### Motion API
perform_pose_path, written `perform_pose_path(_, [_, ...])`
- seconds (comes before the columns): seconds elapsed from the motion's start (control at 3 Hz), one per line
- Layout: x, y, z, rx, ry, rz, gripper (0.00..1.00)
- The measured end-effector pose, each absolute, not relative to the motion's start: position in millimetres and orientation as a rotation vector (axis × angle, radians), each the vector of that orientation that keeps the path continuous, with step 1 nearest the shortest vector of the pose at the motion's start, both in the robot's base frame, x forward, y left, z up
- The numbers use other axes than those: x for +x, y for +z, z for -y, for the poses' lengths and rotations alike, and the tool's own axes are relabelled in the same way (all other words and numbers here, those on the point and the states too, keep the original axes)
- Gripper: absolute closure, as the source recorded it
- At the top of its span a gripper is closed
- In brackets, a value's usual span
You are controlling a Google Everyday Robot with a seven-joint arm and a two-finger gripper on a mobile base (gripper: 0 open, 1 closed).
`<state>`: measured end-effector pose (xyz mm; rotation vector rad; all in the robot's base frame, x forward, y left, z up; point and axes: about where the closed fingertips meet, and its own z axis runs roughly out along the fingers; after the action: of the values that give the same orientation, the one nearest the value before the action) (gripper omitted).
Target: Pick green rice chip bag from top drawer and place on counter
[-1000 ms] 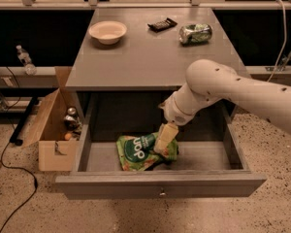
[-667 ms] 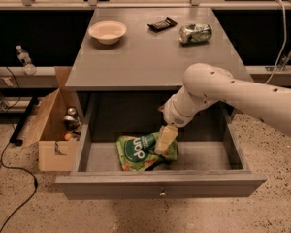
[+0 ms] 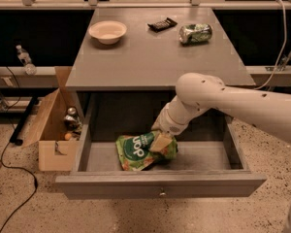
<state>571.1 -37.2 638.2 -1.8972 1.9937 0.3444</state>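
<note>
The green rice chip bag (image 3: 136,152) lies wrinkled on the floor of the open top drawer (image 3: 160,182), left of centre, with its dark green circle and white letters facing up. My gripper (image 3: 161,142) reaches down into the drawer from the right and sits on the right part of the bag, touching it. The white arm (image 3: 218,101) crosses over the drawer's right half and hides part of it. The counter (image 3: 150,52) is the grey top of the cabinet above the drawer.
On the counter stand a cream bowl (image 3: 107,31) at the back left, a small dark packet (image 3: 162,24) and a green-and-silver can (image 3: 195,33) lying on its side at the back right. An open cardboard box (image 3: 53,130) with bottles stands on the floor left of the drawer.
The arm has shifted slightly left and lower over the drawer. The gripper stays at the right part of the bag, which has hardly moved.
</note>
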Motion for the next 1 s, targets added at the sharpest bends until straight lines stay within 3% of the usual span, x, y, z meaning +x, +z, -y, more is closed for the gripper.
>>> perform_pose_path(0.67, [554, 663, 37, -1.861, 0.368, -1.929, 0.88])
perform_pose_path(1.0, [541, 719, 84, -1.712, 0.359, -1.884, 1.00])
